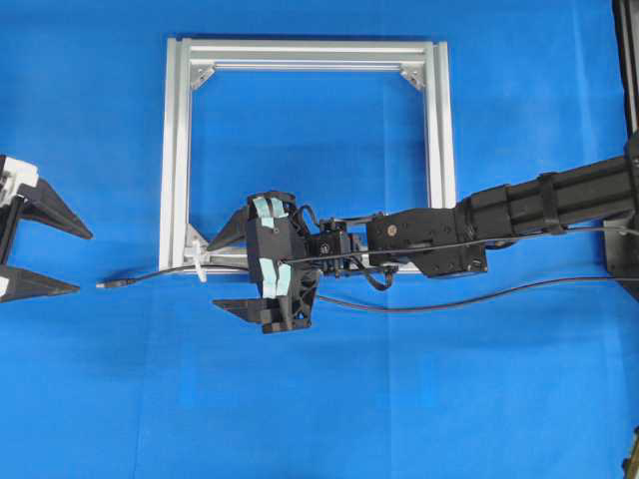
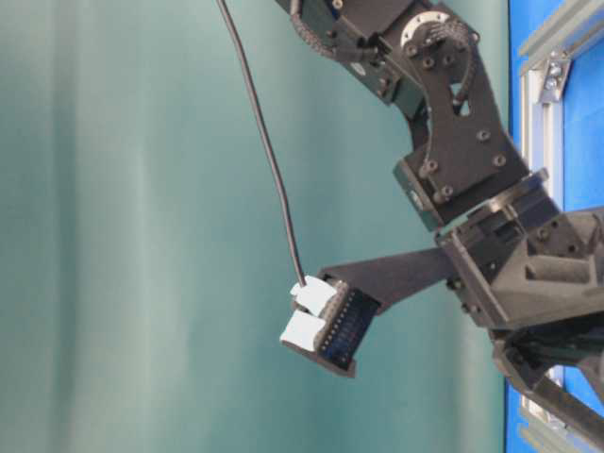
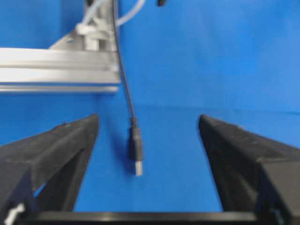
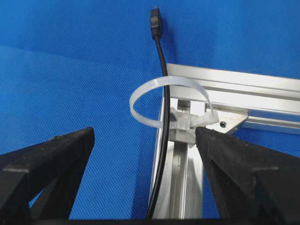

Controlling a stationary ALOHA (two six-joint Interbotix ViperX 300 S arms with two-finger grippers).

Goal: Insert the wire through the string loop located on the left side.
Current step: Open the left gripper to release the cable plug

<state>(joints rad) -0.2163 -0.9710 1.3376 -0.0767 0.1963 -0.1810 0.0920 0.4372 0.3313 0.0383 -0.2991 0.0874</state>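
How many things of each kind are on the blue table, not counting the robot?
wire: 1
loop: 1
frame: 1
Total: 3

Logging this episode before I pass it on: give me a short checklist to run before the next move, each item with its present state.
1. Wire passes through the string loop: ok, seen in the right wrist view.
2. Plug tip out past the frame: ok, lying on the blue mat.
3. Left tool open, holding nothing: ok.
4. Right tool open, off the wire: ok.
5. Right tool's fingers clear of the loop: cannot tell, one sits very near the tie head.
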